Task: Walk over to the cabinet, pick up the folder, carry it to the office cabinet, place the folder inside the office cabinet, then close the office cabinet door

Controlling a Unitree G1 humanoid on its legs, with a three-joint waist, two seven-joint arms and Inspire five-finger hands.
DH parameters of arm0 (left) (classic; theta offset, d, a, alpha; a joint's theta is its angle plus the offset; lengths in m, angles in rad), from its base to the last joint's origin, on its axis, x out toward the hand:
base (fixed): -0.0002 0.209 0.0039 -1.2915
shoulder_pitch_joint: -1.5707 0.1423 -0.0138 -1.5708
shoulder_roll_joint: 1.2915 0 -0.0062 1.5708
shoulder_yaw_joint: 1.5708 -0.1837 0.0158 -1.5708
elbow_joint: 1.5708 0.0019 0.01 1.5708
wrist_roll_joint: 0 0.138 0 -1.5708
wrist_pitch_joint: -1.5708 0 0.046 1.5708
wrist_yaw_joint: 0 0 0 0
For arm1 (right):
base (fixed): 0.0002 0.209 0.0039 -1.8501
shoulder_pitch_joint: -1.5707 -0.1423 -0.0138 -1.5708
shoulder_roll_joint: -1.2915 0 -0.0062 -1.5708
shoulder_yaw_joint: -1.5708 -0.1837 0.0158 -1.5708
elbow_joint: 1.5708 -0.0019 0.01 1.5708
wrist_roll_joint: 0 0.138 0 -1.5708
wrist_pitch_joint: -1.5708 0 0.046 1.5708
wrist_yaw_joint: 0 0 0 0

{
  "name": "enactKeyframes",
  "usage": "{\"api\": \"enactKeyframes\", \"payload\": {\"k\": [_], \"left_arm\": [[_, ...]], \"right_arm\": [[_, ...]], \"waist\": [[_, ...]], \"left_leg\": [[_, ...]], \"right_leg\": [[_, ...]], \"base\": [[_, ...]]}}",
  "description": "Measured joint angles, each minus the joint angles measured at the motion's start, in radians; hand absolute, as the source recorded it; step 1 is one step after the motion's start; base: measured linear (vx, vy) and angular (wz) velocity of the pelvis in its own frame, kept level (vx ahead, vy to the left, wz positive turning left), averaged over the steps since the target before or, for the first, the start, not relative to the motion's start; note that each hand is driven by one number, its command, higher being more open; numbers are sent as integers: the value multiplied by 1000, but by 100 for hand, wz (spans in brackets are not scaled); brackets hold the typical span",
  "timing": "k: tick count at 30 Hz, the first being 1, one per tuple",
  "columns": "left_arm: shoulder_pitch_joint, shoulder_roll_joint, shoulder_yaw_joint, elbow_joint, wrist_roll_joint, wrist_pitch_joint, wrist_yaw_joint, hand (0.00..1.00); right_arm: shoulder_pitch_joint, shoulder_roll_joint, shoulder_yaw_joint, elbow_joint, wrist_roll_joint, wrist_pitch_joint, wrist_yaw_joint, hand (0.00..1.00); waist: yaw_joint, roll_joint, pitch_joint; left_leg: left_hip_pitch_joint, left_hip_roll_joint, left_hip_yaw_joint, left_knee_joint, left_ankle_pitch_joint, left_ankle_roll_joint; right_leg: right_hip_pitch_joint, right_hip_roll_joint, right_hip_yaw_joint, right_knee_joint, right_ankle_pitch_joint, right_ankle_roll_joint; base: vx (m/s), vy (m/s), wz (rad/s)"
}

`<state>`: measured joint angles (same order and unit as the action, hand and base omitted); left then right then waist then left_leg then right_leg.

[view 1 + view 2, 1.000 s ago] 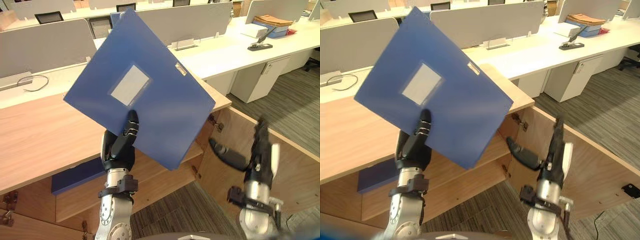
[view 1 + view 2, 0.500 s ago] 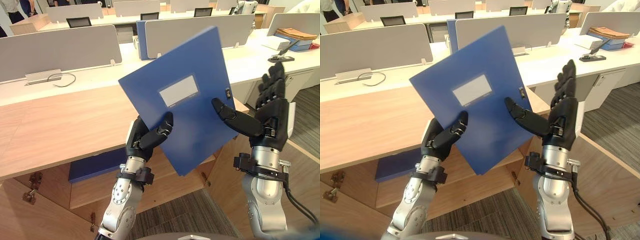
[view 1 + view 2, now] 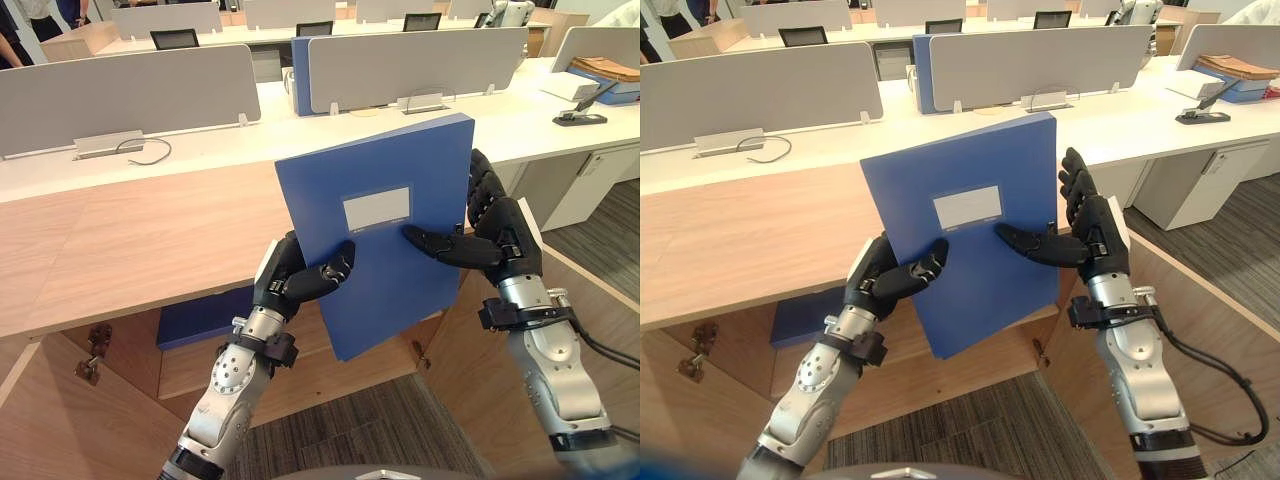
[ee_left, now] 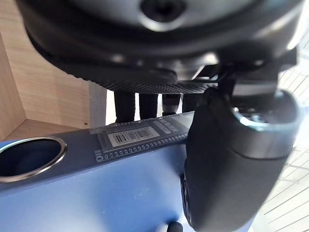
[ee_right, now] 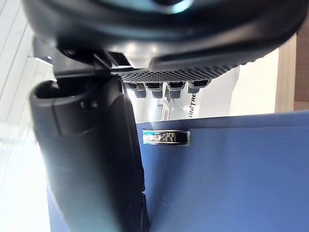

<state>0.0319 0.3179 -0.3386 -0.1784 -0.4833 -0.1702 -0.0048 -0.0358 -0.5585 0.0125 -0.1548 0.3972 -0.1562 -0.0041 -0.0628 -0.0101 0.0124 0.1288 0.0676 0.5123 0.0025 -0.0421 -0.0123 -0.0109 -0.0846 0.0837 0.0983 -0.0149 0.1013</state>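
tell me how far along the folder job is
Done: the folder is picked up, held upright before the open cabinet. In hand: the left hand and right hand pinch its two sides. Left: set it on the shelf inside, then shut the door, which stands open.

Long white desk (image 3: 200, 152) across the far side, running left to right. Along its far edge, a left grey panel (image 3: 120, 95) and a right grey panel (image 3: 420, 62), with an upright blue binder (image 3: 300, 62) between them. Near the left panel, on the white top, a flat grey box (image 3: 107, 144) with a looped black cable (image 3: 160, 152) just beside it. At the far right, a black stapler-like tool (image 3: 580, 117) and a stack of brown and blue files (image 3: 605, 70). Below that end, a white drawer unit (image 3: 590, 180). Farther back, black chairs (image 3: 175, 38). Underfoot, near, grey carpet (image 3: 380, 420).
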Motion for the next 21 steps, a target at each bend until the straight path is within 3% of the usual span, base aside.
{"api": "enactKeyframes", "payload": {"k": [2, 3, 5, 6, 11, 16, 17, 21], "left_arm": [[-23, 41, -12, 13, -10, 0, -4, 0], [-45, 103, -40, 13, -36, 0, -22, 0], [-58, 142, -61, 14, -60, 0, -31, 0], [-62, 192, -74, 15, -94, 0, -35, 0], [-124, 312, -150, 32, -175, 0, -48, 0], [-144, 339, -179, 44, -216, -3, -54, 0], [-153, 339, -179, 59, -224, -8, -59, 100], [-169, 339, -177, 95, -263, -25, -98, 100]], "right_arm": [[-31, -102, 53, 34, 52, 0, 33, 100], [-59, -204, 130, 61, 134, 2, 95, 100], [-74, -270, 191, 78, 211, 6, 124, 100], [-94, -364, 262, 94, 347, 22, 178, 0], [-105, -543, 373, 104, 583, 79, 284, 0], [-106, -568, 394, 104, 664, 96, 324, 0], [-106, -563, 392, 104, 670, 96, 344, 0], [-106, -523, 357, 103, 672, 96, 372, 0]], "waist": [[-1, -5, -3], [1, -13, -7], [4, -19, -10], [6, -23, -11], [23, -28, -13], [26, -47, -26], [27, -51, -32], [28, -58, -39]], "left_leg": [[-2, -5, 0, -2, 2, 3], [-3, -8, 0, -6, 5, 7], [-2, -10, 0, -13, 8, 12], [-1, -14, 0, -19, 11, 15], [20, -23, -1, -44, 18, 17], [20, -27, -1, -50, 18, 14], [18, -27, -2, -49, 19, 15], [6, -28, -9, -39, 20, 16]], "right_leg": [[0, -5, 1, -5, 6, 3], [0, -7, 1, -11, 11, 2], [0, -8, 1, -14, 15, 3], [1, -11, 1, -17, 17, 4], [16, -19, -3, -20, 18, 5], [13, -22, -4, -23, 19, 6], [13, -22, -5, -24, 19, 6], [8, -23, -10, -24, 19, 6]], "base": [[-31, 24, 0], [0, 0, 0], [0, 0, 0], [0, 0, 0], [-1, 1, 1], [0, 0, 0], [0, 0, 0], [8, -11, 5]]}}
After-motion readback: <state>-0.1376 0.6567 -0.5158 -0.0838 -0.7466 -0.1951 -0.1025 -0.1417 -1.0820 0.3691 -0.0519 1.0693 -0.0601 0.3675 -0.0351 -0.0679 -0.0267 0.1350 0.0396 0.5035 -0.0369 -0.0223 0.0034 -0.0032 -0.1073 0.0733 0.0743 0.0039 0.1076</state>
